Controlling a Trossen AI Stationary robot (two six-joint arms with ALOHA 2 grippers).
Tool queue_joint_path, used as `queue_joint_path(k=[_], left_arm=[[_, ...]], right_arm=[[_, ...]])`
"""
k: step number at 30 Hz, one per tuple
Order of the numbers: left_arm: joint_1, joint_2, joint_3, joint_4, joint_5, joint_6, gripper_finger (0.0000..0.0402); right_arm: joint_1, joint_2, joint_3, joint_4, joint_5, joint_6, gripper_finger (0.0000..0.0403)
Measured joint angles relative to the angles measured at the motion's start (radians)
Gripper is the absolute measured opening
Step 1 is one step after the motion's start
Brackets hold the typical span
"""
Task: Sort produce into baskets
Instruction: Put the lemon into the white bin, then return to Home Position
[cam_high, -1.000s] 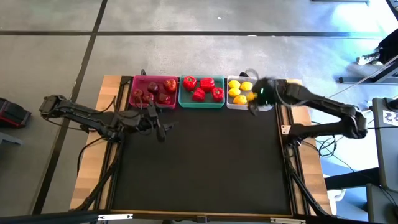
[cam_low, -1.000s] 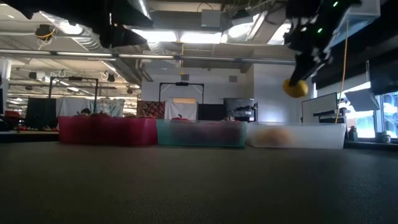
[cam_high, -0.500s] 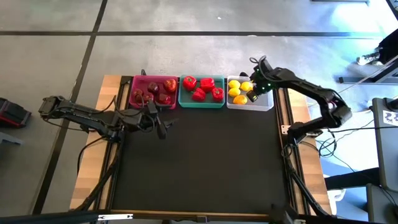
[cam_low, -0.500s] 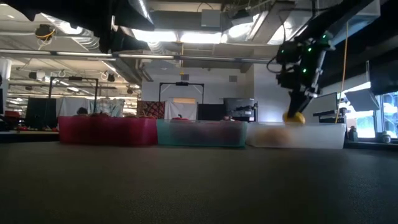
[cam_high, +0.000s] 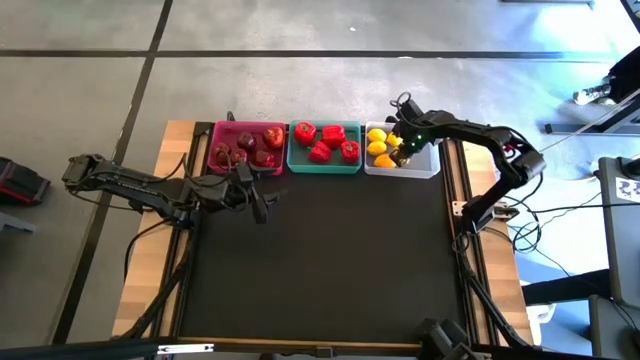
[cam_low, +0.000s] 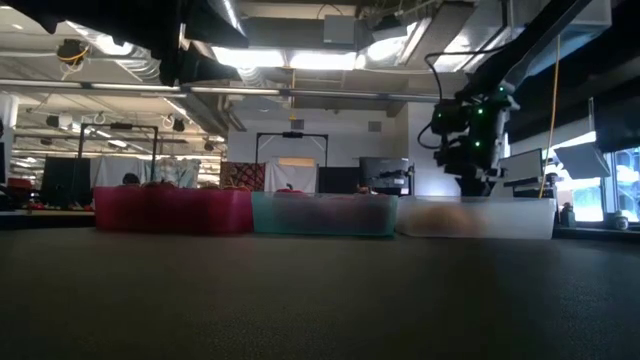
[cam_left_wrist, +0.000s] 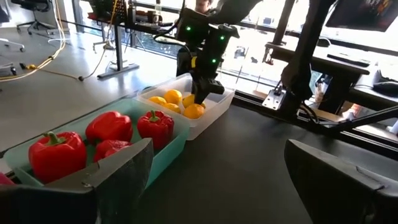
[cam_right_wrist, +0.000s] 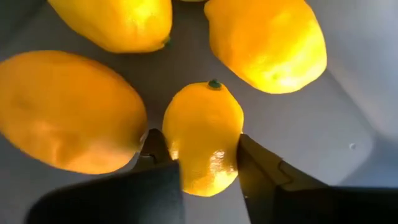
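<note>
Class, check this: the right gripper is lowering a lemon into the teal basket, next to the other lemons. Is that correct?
Not quite. The right gripper is lowering the lemon into the white basket, not the teal one, which holds peppers. The high view shows this. The other lemons do lie there.

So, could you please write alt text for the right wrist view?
A yellow lemon sits between the right gripper's two dark fingers, down in the pale grey-white basket. Three more lemons lie around it.
</note>
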Motion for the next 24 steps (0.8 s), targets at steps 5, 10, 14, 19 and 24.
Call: queue_joint_path(k=[5,10,14,19,24], left_arm=[[0.0,0.0,0.0,-0.004,0.0,0.002,0.0359],[0.0,-0.003,0.0,-0.006,0.0,0.029,0.0351],[0.0,-0.025,0.0,-0.008,0.0,0.058,0.0317],[0.0,-0.078,0.0,-0.054,0.04,0.084,0.0248],[0.0,-0.136,-0.007,-0.135,0.153,0.099,0.016]], right_arm=[[0.001,0.005,0.009,-0.015,-0.007,-0.006,0.0145],[0.001,-0.008,0.075,-0.102,0.0,-0.024,0.0199],[0.002,-0.045,0.161,-0.214,-0.001,-0.024,0.0214],[0.033,-0.136,0.226,-0.284,-0.008,-0.004,0.0211],[0.115,-0.254,0.23,-0.268,-0.083,0.009,0.0192]])
